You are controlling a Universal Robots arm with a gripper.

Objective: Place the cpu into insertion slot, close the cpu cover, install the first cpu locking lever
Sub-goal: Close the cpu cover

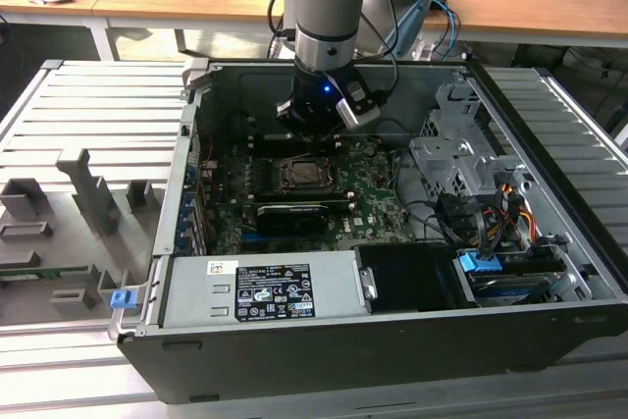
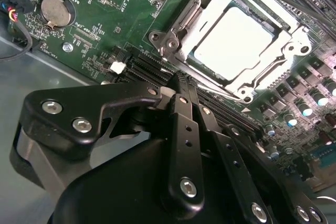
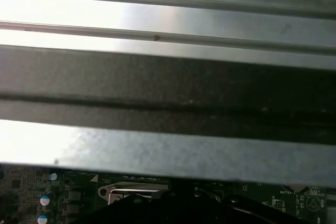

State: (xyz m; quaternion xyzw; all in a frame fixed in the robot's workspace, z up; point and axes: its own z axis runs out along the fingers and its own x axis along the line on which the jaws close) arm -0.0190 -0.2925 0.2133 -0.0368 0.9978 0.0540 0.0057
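Your tally: cpu [image 2: 234, 43] seated in insertion slot [image 2: 176, 24]; cpu cover [image 2: 294, 43] down; lever status unclear; tool [image 2: 181, 85] fingers together, empty, just beside socket.

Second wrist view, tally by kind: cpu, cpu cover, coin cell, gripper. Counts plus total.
cpu: 1
cpu cover: 1
coin cell battery: 1
gripper: 1
Total: 4
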